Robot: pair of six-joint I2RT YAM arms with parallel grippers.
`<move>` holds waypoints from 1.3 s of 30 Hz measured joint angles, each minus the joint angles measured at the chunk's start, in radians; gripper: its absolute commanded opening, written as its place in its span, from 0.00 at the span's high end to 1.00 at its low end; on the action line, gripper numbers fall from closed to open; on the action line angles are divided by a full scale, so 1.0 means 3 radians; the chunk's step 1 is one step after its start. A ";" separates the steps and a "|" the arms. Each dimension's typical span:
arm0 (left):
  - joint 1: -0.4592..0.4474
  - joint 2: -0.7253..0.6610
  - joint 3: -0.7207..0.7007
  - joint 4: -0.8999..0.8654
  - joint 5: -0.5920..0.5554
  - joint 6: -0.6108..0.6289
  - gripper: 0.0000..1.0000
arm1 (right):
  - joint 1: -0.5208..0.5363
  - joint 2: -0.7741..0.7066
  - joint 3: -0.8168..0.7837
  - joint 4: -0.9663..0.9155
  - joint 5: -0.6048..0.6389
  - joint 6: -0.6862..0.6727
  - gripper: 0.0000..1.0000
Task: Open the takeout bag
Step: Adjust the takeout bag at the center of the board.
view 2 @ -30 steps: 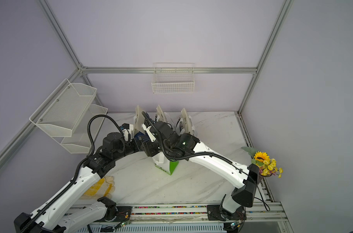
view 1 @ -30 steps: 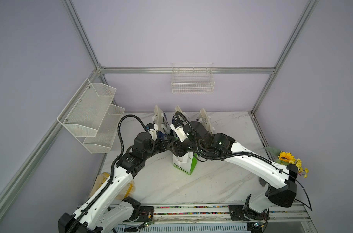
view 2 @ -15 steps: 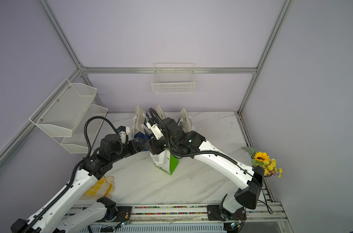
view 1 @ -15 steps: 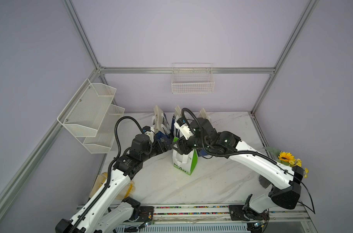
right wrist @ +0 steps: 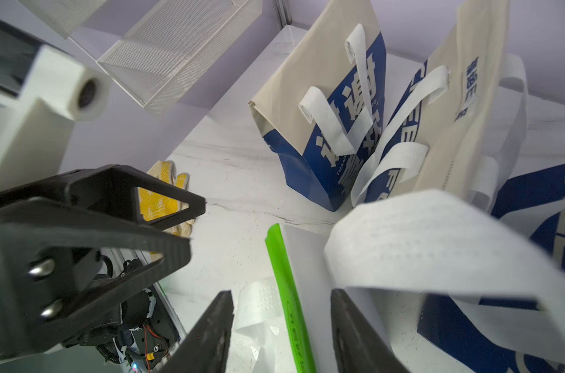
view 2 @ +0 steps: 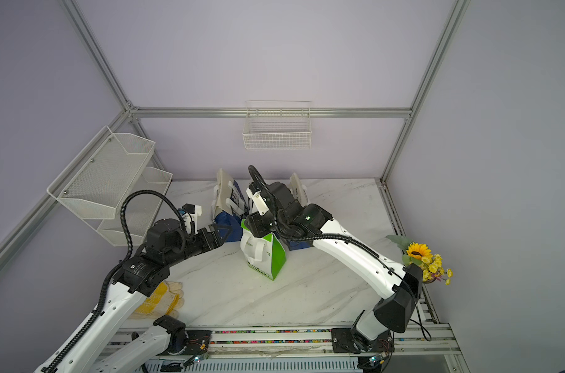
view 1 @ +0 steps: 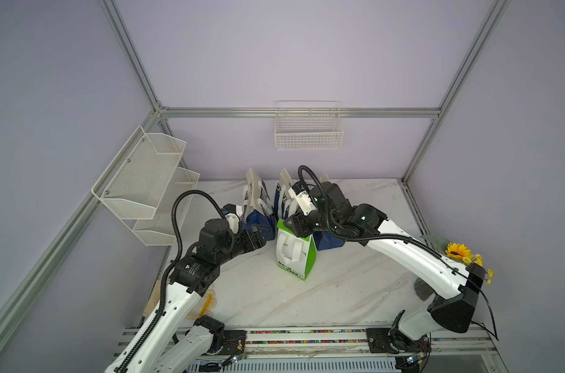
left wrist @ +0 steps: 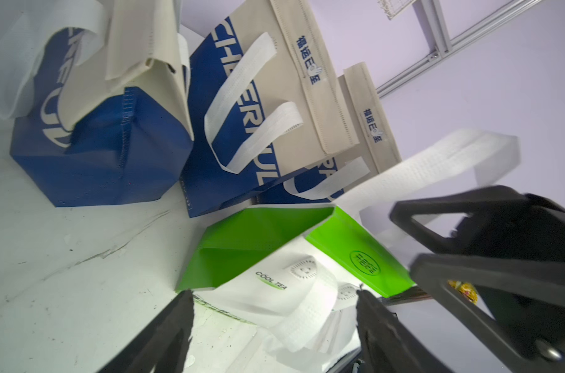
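Note:
The takeout bag (view 1: pixel 295 256) (view 2: pixel 265 256), green and white, stands upright at the table's middle. In the left wrist view the takeout bag (left wrist: pixel 255 245) shows a creased-in green side. One white handle (left wrist: pixel 436 164) arches up; the other hangs down its white face. My right gripper (view 1: pixel 290 226) (view 2: pixel 253 226) hovers over the bag's top. In its own view the right gripper (right wrist: pixel 282 295) is open, jaws either side of the green rim (right wrist: pixel 282 274) with gaps. My left gripper (view 1: pixel 263 234) (view 2: pixel 224 230) is open just left of the bag, holding nothing, also shown as left gripper (left wrist: pixel 273 295).
Three blue and beige bags (view 1: pixel 258 206) stand close behind the takeout bag. Yellow gloves (view 2: pixel 160 298) lie at the front left under my left arm. A sunflower bunch (view 1: pixel 458 252) sits at the right edge. A mesh shelf (view 1: pixel 145 181) and wire basket (view 1: pixel 308 129) hang on the walls.
My left gripper has drawn back to the left, away from the bag's top. My right gripper has shifted over the bag's rim and its jaws narrowed a little. The bag has stayed put.

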 measured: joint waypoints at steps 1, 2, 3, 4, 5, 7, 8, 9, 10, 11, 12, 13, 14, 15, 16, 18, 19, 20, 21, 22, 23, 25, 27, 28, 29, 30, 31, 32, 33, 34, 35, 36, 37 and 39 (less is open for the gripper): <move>0.0000 -0.0015 0.0000 0.0001 0.0052 0.0000 0.22 | -0.0008 0.0038 0.0004 0.0001 -0.0004 -0.0009 0.52; 0.0000 -0.0023 0.0000 0.0009 0.0094 0.0000 0.23 | -0.0015 0.0066 0.0004 0.0001 -0.0005 -0.0018 0.53; 0.0000 -0.0025 0.0000 0.0022 0.0140 0.0000 0.23 | -0.0017 0.0098 0.0004 -0.0003 -0.0006 -0.0025 0.56; 0.0000 -0.0024 0.0000 0.0038 0.0182 -0.0001 0.23 | -0.0019 0.0123 0.0004 -0.0003 -0.0005 -0.0039 0.59; 0.0000 -0.0024 0.0000 0.0060 0.0224 -0.0001 0.24 | -0.0024 0.0141 0.0004 -0.0004 -0.0009 -0.0051 0.63; 0.0000 -0.0022 0.0000 0.0127 0.0337 -0.0004 0.24 | -0.0025 0.0155 0.0003 -0.0004 -0.0020 -0.0065 0.70; 0.0000 -0.0019 0.0000 0.0168 0.0380 -0.0004 0.24 | -0.0025 0.0155 0.0003 -0.0003 -0.0037 -0.0078 0.75; 0.0000 -0.0011 0.0000 0.0212 0.0431 -0.0004 0.24 | -0.0025 0.0155 0.0003 0.0001 -0.0056 -0.0093 0.80; 0.0000 0.0001 0.0000 0.0253 0.0474 -0.0003 0.24 | -0.0025 0.0153 0.0000 0.0005 -0.0072 -0.0103 0.84; 0.0000 0.0015 0.0000 0.0292 0.0505 -0.0003 0.24 | -0.0025 0.0148 -0.0013 0.0013 -0.0088 -0.0108 0.87; 0.0000 0.0037 0.0000 0.0334 0.0537 0.0000 0.24 | -0.0025 0.0134 -0.0043 0.0025 -0.0122 -0.0126 0.90; 0.0000 0.0060 0.0000 0.0369 0.0565 0.0001 0.24 | -0.0025 0.0113 -0.0078 0.0045 -0.0153 -0.0130 0.93; 0.0000 0.0078 0.0000 0.0394 0.0582 0.0003 0.24 | -0.0025 0.0090 -0.0113 0.0066 -0.0175 -0.0132 0.96; 0.0000 0.0099 0.0000 0.0430 0.0603 0.0008 0.25 | -0.0027 0.0058 -0.0169 0.0098 -0.0219 -0.0131 1.00; 0.0000 0.0121 0.0000 0.0467 0.0619 0.0020 0.25 | -0.0025 0.0018 -0.0224 0.0130 -0.0257 -0.0144 1.00; 0.0000 0.0158 0.0000 0.0537 0.0654 0.0034 0.26 | -0.0027 -0.0070 -0.0327 0.0182 -0.0341 -0.0150 1.00; 0.0000 0.0174 0.0000 0.0568 0.0669 0.0036 0.26 | -0.0029 -0.0116 -0.0378 0.0201 -0.0387 -0.0153 1.00; 0.0000 0.0187 -0.0003 0.0600 0.0682 0.0036 0.26 | -0.0029 -0.0156 -0.0420 0.0217 -0.0421 -0.0159 1.00; 0.0000 0.0200 -0.0005 0.0635 0.0696 0.0036 0.26 | -0.0029 -0.0198 -0.0467 0.0235 -0.0470 -0.0164 1.00; 0.0000 0.0210 -0.0010 0.0669 0.0711 0.0036 0.25 | -0.0029 -0.0226 -0.0502 0.0252 -0.0511 -0.0173 1.00; 0.0000 0.0212 -0.0018 0.0697 0.0722 0.0034 0.25 | -0.0029 -0.0247 -0.0525 0.0263 -0.0542 -0.0181 0.92; 0.0000 0.0212 -0.0048 0.0753 0.0740 0.0034 0.24 | -0.0029 -0.0273 -0.0558 0.0276 -0.0598 -0.0188 0.64; 0.0000 0.0216 -0.0097 0.0834 0.0754 0.0028 0.24 | -0.0029 -0.0294 -0.0572 0.0292 -0.0603 -0.0192 0.54; 0.0000 0.0228 -0.0125 0.0875 0.0762 0.0027 0.24 | -0.0029 -0.0319 -0.0590 0.0306 -0.0582 -0.0184 0.49; -0.0001 0.0251 -0.0137 0.0896 0.0772 0.0025 0.24 | -0.0029 -0.0356 -0.0614 0.0314 -0.0552 -0.0155 0.44; -0.0001 0.0295 -0.0142 0.0933 0.0782 0.0024 0.25 | -0.0029 -0.0412 -0.0650 0.0318 -0.0502 -0.0130 0.36; -0.0001 0.0355 -0.0142 0.0973 0.0796 0.0022 0.25 | -0.0029 -0.0492 -0.0696 0.0315 -0.0421 -0.0095 0.34; 0.0000 0.0407 -0.0142 0.1005 0.0811 0.0019 0.26 | -0.0029 -0.0565 -0.0731 0.0304 -0.0356 -0.0046 0.34; 0.0000 0.0474 -0.0142 0.1048 0.0828 0.0010 0.26 | -0.0029 -0.0684 -0.0782 0.0284 -0.0267 -0.0019 0.33; -0.0001 0.0538 -0.0142 0.1087 0.0846 -0.0003 0.26 | -0.0029 -0.0810 -0.0829 0.0268 -0.0197 0.0024 0.33; -0.0001 0.0589 -0.0142 0.1118 0.0858 -0.0014 0.25 | -0.0031 -0.0949 -0.0882 0.0263 -0.0125 0.0060 0.33; 0.0000 0.0629 -0.0142 0.1150 0.0868 -0.0031 0.25 | -0.0031 -0.1105 -0.0946 0.0261 -0.0064 0.0111 0.33; 0.0000 0.0661 -0.0142 0.1185 0.0876 -0.0042 0.25 | -0.0029 -0.1273 -0.1020 0.0256 -0.0005 0.0163 0.33; 0.0000 0.0694 -0.0142 0.1259 0.0891 -0.0065 0.25 | -0.0032 -0.1584 -0.1156 0.0254 0.0071 0.0268 0.34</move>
